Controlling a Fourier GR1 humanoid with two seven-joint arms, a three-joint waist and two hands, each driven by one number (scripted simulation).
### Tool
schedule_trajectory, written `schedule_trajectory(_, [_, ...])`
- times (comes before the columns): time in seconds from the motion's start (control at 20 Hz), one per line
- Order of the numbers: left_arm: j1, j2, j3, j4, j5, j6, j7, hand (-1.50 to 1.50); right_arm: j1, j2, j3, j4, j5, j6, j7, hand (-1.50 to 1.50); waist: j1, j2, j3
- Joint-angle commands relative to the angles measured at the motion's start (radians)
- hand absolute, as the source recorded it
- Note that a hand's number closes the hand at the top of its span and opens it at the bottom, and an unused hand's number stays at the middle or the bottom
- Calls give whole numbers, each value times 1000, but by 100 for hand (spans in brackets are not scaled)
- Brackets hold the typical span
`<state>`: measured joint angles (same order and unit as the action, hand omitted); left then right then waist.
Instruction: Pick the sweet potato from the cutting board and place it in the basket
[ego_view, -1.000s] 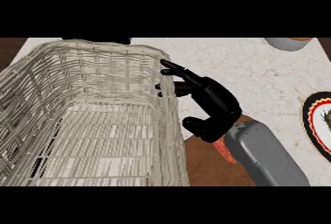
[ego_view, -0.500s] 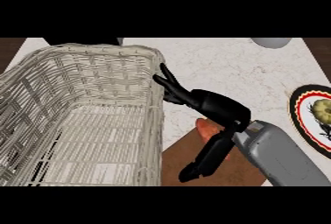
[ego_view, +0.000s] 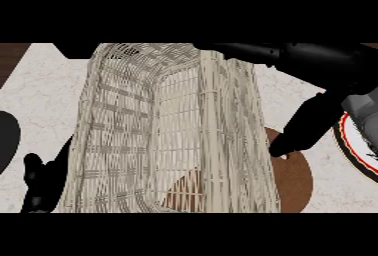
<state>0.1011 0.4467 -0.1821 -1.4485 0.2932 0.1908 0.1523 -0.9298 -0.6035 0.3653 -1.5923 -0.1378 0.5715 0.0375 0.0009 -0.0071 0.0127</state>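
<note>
The wicker basket (ego_view: 177, 125) fills the middle of the head view and stands tilted, its open side turned toward me. My right hand (ego_view: 325, 60) is at the upper right. Its straight fingers (ego_view: 244, 50) lie across the basket's far rim and its thumb (ego_view: 299, 132) points down outside the right wall. The brown cutting board (ego_view: 295, 175) shows beside the basket's right wall. A brown patch shows through the weave low in the basket; I cannot tell whether it is board or sweet potato. No sweet potato is plainly visible. My left hand (ego_view: 37, 185) rests open at the lower left.
A plate (ego_view: 358, 150) with a dark and red rim lies at the right edge, partly hidden by my right forearm. Pale marbled counter (ego_view: 44, 95) shows left of the basket, with a dark shape at the left edge.
The basket has tipped up and has shifted right to the middle of the view. My right hand has gone from its right wall up to its far rim. The sweet potato under that hand is no longer seen.
</note>
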Motion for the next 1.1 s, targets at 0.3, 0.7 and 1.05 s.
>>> schedule_trajectory(0.3, [-17,-36,-37,52,4,-31,77,0,-270,-239,-4,178,12,463,-53,-150,24,18,-16])
schedule_trajectory(0.7, [24,-85,-55,57,-26,-13,49,0,-282,-269,48,207,151,530,-179,-150,30,19,-13])
schedule_trajectory(1.05, [-15,-83,-28,96,-28,-36,55,0,-227,-229,74,216,194,465,-234,-150,16,17,-13])
